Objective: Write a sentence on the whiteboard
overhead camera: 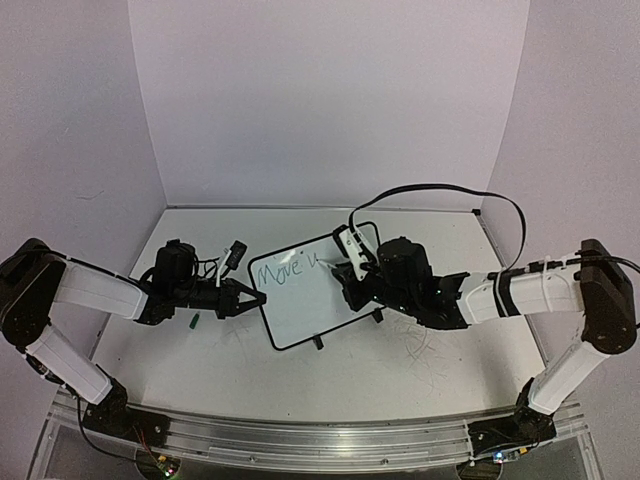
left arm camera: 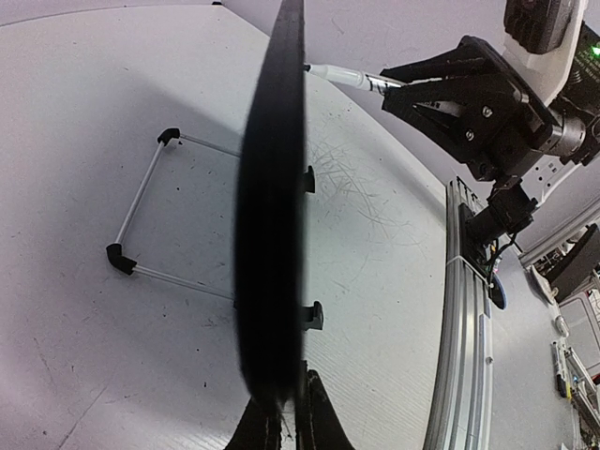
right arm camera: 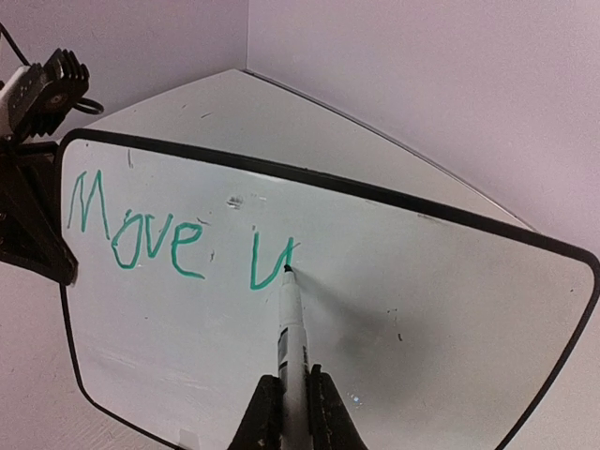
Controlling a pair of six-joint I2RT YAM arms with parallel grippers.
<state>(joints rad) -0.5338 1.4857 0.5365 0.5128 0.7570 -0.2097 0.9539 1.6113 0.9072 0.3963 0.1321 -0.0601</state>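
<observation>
The whiteboard [overhead camera: 310,305] stands tilted on the table, with "Move u" written on it in green. My left gripper [overhead camera: 256,298] is shut on the board's left edge. In the left wrist view the whiteboard [left arm camera: 272,216] shows edge-on, a dark band running up from between the left gripper's [left arm camera: 289,420] fingers. My right gripper [right arm camera: 293,412] is shut on a white marker [right arm camera: 292,328]. The marker's tip touches the whiteboard [right arm camera: 441,309] at the end of the "u". The right gripper [overhead camera: 348,272] hangs over the board's upper middle.
A small green cap [overhead camera: 193,321] lies on the table below the left gripper. A wire stand [left arm camera: 150,211] sits behind the board, whose two black feet [left arm camera: 312,316] rest on the table. An aluminium rail [overhead camera: 300,440] runs along the near edge. Walls close in behind and beside.
</observation>
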